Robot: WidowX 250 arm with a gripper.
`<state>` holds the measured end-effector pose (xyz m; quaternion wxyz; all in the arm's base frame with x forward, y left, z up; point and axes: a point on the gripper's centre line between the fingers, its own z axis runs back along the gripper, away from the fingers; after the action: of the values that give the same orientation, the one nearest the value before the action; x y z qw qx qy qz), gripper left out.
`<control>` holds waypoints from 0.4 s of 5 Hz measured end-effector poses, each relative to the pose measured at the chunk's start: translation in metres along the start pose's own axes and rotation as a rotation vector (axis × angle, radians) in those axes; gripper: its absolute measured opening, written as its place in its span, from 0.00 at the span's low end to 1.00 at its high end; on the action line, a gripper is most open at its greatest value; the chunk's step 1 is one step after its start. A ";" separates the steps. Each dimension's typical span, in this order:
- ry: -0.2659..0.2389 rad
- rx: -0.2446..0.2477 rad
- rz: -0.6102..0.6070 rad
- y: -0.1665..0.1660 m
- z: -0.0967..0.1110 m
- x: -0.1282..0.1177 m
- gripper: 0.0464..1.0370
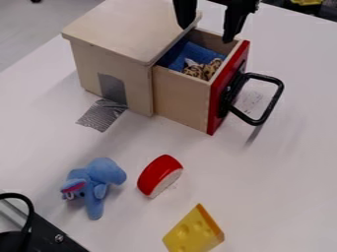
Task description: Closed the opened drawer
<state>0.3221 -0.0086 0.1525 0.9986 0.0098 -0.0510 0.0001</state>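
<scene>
I see the gripper (205, 32) gaping empty at twelve o'clock. Pushing the drawer (181, 98) off-centre from three o'clock could make it jam.

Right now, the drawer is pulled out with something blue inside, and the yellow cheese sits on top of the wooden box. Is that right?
Not quite: the camera view shows the cheese lying on the table. The drawer is indeed pulled out, with something blue inside.

Drawer (181, 98) is open on tbl (283, 172) w/ blue cloth (192, 53) inside.
</scene>
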 end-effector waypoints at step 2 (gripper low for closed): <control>0.063 0.004 -0.025 -0.014 -0.029 0.006 0.96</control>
<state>0.3311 -0.0221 0.1238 0.9997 0.0126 -0.0194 -0.0119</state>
